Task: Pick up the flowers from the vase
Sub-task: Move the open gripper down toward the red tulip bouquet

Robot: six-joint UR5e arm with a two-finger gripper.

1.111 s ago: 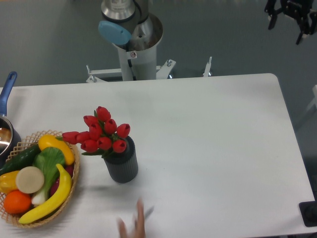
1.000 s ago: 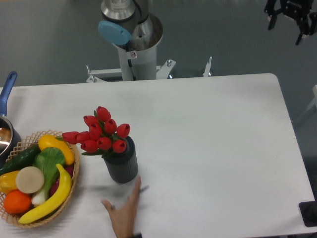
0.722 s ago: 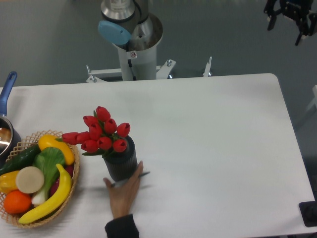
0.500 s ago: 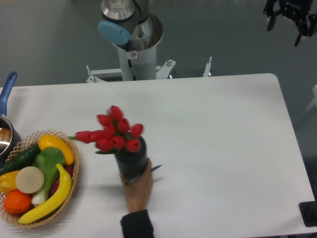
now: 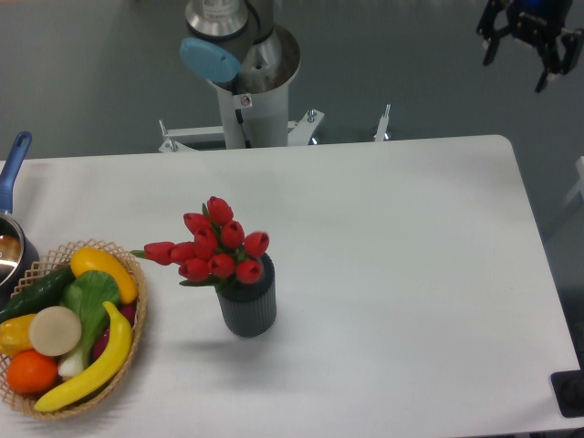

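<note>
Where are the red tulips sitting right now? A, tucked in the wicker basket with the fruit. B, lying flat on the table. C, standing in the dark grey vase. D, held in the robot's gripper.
C: the flowers rise out of the mouth of the vase, which stands on the table to the right of the basket, while the gripper is far off at the upper right.

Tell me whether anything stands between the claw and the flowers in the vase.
Nothing visible does. The claw hangs open above the table's far right corner; the flowers stand in the vase left of centre, with only bare table between. The basket lies beyond them.
</note>
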